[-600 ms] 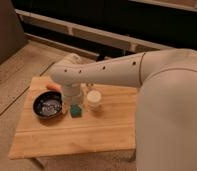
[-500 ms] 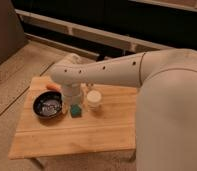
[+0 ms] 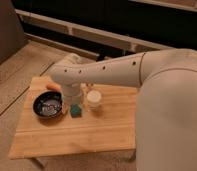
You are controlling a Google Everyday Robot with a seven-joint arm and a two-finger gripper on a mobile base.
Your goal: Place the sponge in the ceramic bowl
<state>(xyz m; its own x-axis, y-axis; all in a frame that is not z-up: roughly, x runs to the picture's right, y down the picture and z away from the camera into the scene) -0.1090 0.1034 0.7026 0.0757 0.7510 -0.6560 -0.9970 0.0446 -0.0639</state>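
Observation:
The teal-green sponge [image 3: 75, 110] lies flat on the wooden table [image 3: 87, 134], just right of the ceramic bowl [image 3: 37, 111]. That bowl is dark and round, with a glossy speckled inside and nothing in it. My white arm reaches in from the right and bends down over the table. The gripper [image 3: 73, 99] points down directly above and behind the sponge and stands open, with the sponge resting on the table below it. The gripper's body hides the sponge's far edge.
A small white cup [image 3: 94, 99] stands right beside the sponge, to its right. An orange carrot-like piece [image 3: 53, 87] lies behind the bowl, partly hidden by my arm. The table's left and front edges drop to a speckled floor [image 3: 12, 75].

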